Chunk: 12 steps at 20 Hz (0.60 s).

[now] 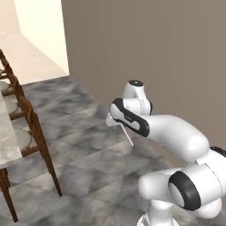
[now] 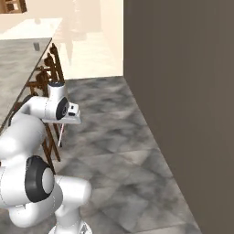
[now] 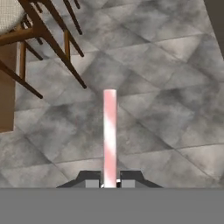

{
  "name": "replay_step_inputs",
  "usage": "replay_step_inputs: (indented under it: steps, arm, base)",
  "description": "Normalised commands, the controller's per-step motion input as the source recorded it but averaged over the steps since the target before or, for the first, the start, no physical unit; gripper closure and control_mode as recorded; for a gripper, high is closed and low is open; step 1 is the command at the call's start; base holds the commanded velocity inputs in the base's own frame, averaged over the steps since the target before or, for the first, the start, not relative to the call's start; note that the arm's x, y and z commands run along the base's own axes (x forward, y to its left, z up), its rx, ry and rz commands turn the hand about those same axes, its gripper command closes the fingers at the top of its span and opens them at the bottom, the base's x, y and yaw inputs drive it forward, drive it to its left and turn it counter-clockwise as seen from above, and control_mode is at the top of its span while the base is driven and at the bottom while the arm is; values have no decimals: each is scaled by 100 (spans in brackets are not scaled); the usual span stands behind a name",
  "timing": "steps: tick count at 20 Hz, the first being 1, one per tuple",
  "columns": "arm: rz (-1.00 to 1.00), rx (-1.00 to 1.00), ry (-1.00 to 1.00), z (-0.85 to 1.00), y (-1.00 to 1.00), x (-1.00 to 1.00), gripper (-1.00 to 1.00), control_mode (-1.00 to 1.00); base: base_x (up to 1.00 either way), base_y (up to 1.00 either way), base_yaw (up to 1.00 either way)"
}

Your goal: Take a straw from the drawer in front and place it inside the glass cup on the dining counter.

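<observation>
Grey marbled floor tiles [image 1: 88,150] spread under everything, with a flat brown wall [image 2: 183,114] along the robot's right. To its left runs the long beige-grey marbled stone dining counter [image 2: 20,59], edged by dark wooden stools [image 1: 33,128]. On that counter's far end the right base view shows a small greyish translucent glass cup [image 2: 36,46] (tiny at this range, and well apart from the arm). The left base view shows the near corner of the counter top instead.

The white arm's two-finger gripper [image 3: 109,183] is clenched on the thin, straight, pale pinkish-white straw [image 3: 109,135], grasping it at one end. The straw's long axis runs straight out from between the dark fingertips [image 3: 89,179], pointing down toward the floor; both base views show it hanging below the hand [image 1: 128,136]. The cup lies ahead and to the left of the held straw, so the carry must likely go that way and lift above the rim.
</observation>
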Motion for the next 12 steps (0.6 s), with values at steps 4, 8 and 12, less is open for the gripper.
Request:
replay_step_inputs:
  steps: [4,8,12]
  arm:
    - [0,0,0,0,0,0,100,100]
    - [0,0,0,0,0,0,100,100]
    - [0,0,0,0,0,0,100,100]
  base:
    - [100,-67,15]
    - [100,-67,13]
    - [100,-46,9]
